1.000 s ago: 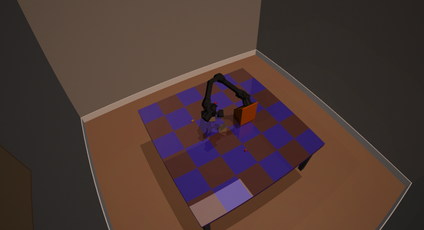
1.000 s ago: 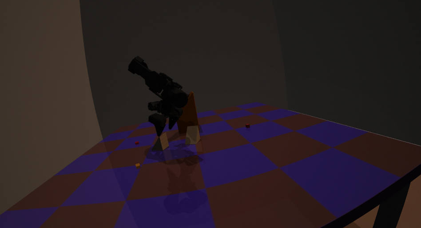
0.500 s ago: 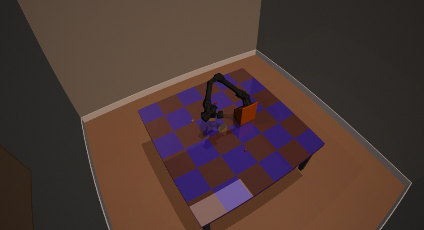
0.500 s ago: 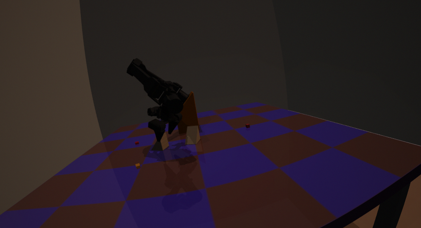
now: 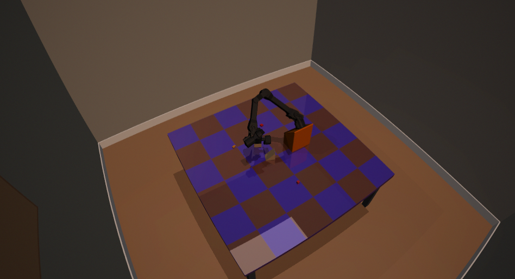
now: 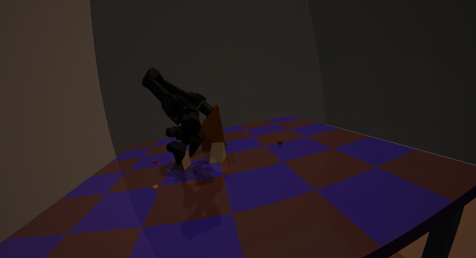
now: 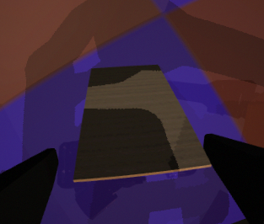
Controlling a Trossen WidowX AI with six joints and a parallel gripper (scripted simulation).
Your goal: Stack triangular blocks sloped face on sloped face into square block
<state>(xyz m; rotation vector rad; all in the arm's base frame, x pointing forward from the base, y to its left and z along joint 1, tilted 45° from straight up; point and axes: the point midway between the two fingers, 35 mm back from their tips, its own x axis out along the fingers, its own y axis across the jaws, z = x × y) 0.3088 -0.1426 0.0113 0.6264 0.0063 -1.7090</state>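
Note:
One wooden triangular block (image 5: 257,145) (image 6: 187,160) (image 7: 127,122) rests on the checkered table (image 5: 252,208) (image 6: 266,179). In the wrist view its broad face shows partly shadowed. The other triangular block (image 5: 270,155) (image 6: 217,153) stands apart on the table, nearer the orange stand. My gripper (image 6: 185,159) (image 7: 132,148) is open and empty, low over the first block, with a finger toward each side of it. In the wrist view the right fingertip appears very near the block's lower right corner; I cannot tell whether they touch. The arm partly hides this block in the top view.
An orange wedge-shaped stand (image 5: 301,138) (image 6: 213,129) is at the arm's base, close behind the second block. A red cube (image 5: 261,125) (image 6: 154,161), an orange cube (image 5: 233,146) (image 6: 155,187) and another red cube (image 5: 297,182) (image 6: 279,142) lie around the blocks.

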